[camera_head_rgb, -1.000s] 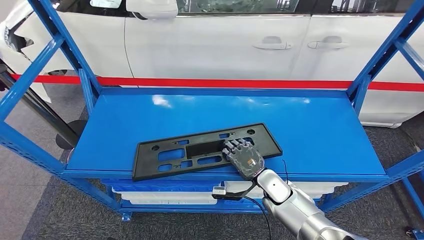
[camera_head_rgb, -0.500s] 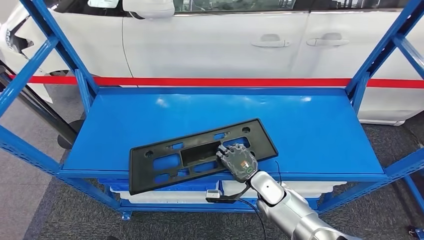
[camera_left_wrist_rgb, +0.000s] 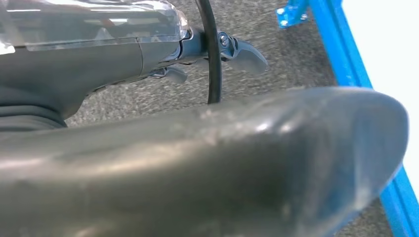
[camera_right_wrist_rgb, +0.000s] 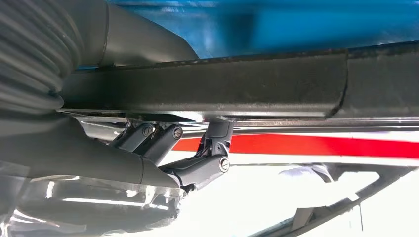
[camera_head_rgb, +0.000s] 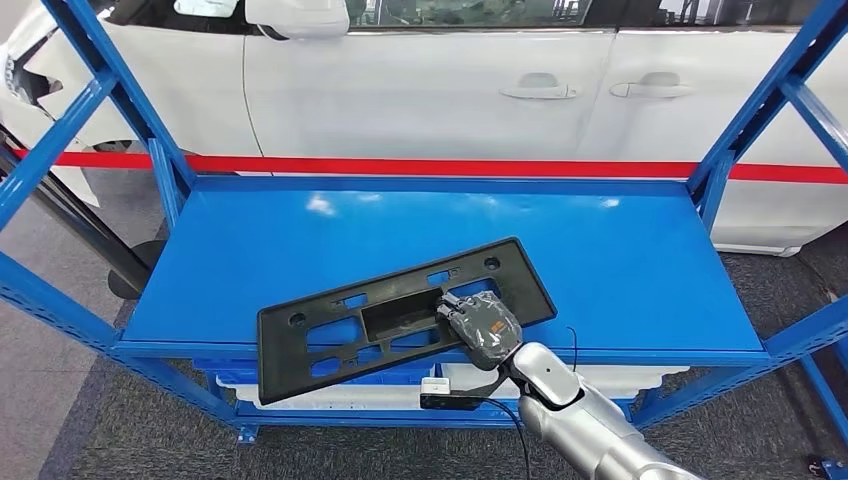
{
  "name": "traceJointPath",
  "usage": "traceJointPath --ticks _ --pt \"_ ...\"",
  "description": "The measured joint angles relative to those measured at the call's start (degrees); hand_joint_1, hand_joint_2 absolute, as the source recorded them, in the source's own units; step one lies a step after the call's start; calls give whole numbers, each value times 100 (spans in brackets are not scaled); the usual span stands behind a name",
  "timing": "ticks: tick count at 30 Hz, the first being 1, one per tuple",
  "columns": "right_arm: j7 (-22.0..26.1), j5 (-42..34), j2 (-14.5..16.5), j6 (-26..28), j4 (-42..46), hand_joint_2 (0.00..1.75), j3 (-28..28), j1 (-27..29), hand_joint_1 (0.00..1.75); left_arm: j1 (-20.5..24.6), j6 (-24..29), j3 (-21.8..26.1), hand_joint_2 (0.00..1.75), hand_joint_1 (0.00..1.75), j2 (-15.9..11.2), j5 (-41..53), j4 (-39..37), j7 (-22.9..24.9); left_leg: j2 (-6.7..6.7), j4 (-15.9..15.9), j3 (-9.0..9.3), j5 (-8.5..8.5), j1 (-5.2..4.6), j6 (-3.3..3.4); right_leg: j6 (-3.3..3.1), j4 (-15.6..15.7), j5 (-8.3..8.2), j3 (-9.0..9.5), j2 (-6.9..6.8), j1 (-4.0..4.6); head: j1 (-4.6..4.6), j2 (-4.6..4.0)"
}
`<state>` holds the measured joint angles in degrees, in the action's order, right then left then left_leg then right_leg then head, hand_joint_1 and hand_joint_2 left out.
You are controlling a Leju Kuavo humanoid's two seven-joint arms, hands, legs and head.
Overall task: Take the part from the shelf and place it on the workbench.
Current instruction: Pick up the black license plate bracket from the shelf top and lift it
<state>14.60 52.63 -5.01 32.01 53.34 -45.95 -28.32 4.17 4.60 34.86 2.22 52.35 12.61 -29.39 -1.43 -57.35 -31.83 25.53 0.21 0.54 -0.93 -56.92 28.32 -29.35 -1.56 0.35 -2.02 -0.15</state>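
Black part [camera_head_rgb: 395,318] held at near edge by right hand [camera_head_rgb: 483,328], fingers clamped on rim. Part tilted, one end past front edge of blue shelf [camera_head_rgb: 620,260], prob. for pulling it off shelf. Left hand [camera_left_wrist_rgb: 207,163]: open.

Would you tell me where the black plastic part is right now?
In the head view, the black part lies tilted over the blue shelf's front edge, left-centre, gripped by the right hand.
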Motion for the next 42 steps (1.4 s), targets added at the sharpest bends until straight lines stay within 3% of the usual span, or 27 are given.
traceJointPath --ticks 2,5,6,7,8,9,11,12,13,17,20,22,29,31,32,33,35,36,37,39,40,41,42 --pt "279 -749 -314 -130 601 175 -1 172 175 -20 28 76 0 0 6 5 0 -52 -10 34 21 -32 31 76 56 -171 147 -62 20 -11 1 0" --pt "638 -1998 -724 -272 1613 175 6 504 175 -57 76 203 0 0 15 23 0 -117 -26 46 13 -50 43 139 115 -1200 703 -520 78 -70 1 0" --pt "732 -2404 -823 -309 1982 175 19 634 175 -85 88 247 0 0 17 33 0 -127 -26 43 9 -47 42 144 130 -1533 812 -684 87 -91 2 0" --pt "800 -2748 -888 -346 2345 175 46 769 175 -115 98 293 0 0 20 45 0 -128 -25 39 8 -42 41 146 141 -1690 806 -775 90 -107 2 0" --pt "850 -3050 -931 -378 2712 175 81 910 175 -141 105 338 0 0 23 56 0 -127 -24 33 8 -34 41 145 146 -1637 688 -772 89 -121 2 0" --pt "881 -3271 -947 -398 3058 175 130 1054 175 -161 114 377 0 0 28 66 0 -123 -22 25 11 -24 41 140 143 -1373 478 -671 84 -132 2 0" --pt "943 -3555 -943 -410 3662 175 260 1281 175 -187 132 449 0 0 39 87 0 -115 -14 -7 7 9 27 109 109 -618 65 -361 32 -128 1 0" --pt "978 -3638 -912 -407 3920 175 338 1346 175 -202 143 480 0 0 43 95 0 -112 0 -30 -9 25 14 84 91 -331 -29 -252 10 -115 1 0" --pt "1005 -3688 -879 -403 4118 175 416 1394 175 -217 152 508 0 0 44 98 0 -110 22 -49 -28 36 0 55 77 -173 -54 -206 -2 -101 1 0" --pt "1111 -3846 -839 -376 4620 175 631 1662 175 -253 169 571 0 0 56 102 0 -105 95 -161 -88 141 2 -74 12 -81 -41 -214 56 -107 0 0" --pt "1218 -3999 -986 -361 4891 175 723 1805 175 -260 171 626 0 0 60 108 0 -104 100 -876 -387 597 19 -157 -55 -63 -50 -210 59 -114 0 0" --pt "1241 -4039 -1032 -359 4961 175 744 1839 175 -260 172 640 0 0 60 109 0 -104 100 -1174 -519 751 20 -171 -63 -63 -48 -210 59 -109 1 0" --pt "1244 -4044 -1039 -359 4971 175 748 1846 175 -260 172 642 0 0 60 110 0 -104 100 -1225 -542 772 20 -173 -64 -64 -47 -210 59 -109 0 0" --pt "1250 -4065 -1083 -359 5015 175 768 1891 175 -262 172 645 0 0 60 115 0 -104 100 -1508 -677 854 20 -184 -67 -65 -45 -208 61 -105 -1 0" --pt "1256 -4087 -1121 -360 5055 175 786 1937 175 -268 173 646 0 0 61 125 0 -102 100 -1533 -700 788 21 -185 -67 -70 -39 -204 73 -104 -1 0" --pt "1268 -4128 -1157 -363 5107 175 810 1990 175 -273 180 649 0 0 62 146 0 -95 98 -1357 -626 615 22 -178 -60 -78 -27 -193 91 -103 -1 0" --pt "1243 -4345 -1191 -468 5233 175 959 2300 175 -302 229 704 0 0 79 214 0 -40 71 -519 -266 185 27 -27 47 -225 97 -246 141 -100 -1 0" --pt "1239 -4442 -1188 -555 5275 175 1041 2469 175 -313 255 739 0 0 89 245 0 -8 61 -199 -124 71 27 55 102 -443 236 -346 155 -102 0 0" --pt "1243 -4514 -1185 -670 5301 175 1127 2673 175 -326 277 779 0 0 102 268 0 22 55 -62 -67 57 26 135 155 -798 427 -523 161 -105 1 0" --pt "1366 -4481 -1181 -920 5302 175 1206 2960 175 -344 294 825 0 0 115 286 0 53 69 -62 -61 65 20 167 172 -1551 729 -899 157 -118 1 0" --pt "1448 -4456 -1180 -1052 5307 175 1239 3121 175 -357 305 853 0 0 121 293 0 64 71 -66 -55 74 18 171 176 -1733 740 -1003 156 -121 1 0" --pt "1541 -4430 -1180 -1165 5320 175 1268 3272 175 -370 316 884 0 0 128 297 0 74 73 -73 -45 85 17 170 171 -1669 626 -987 155 -123 1 0" --pt "1647 -4414 -1180 -1246 5351 175 1298 3418 175 -384 333 912 0 0 140 303 0 81 76 -80 -30 101 16 166 156 -1380 422 -858 150 -122 1 0"
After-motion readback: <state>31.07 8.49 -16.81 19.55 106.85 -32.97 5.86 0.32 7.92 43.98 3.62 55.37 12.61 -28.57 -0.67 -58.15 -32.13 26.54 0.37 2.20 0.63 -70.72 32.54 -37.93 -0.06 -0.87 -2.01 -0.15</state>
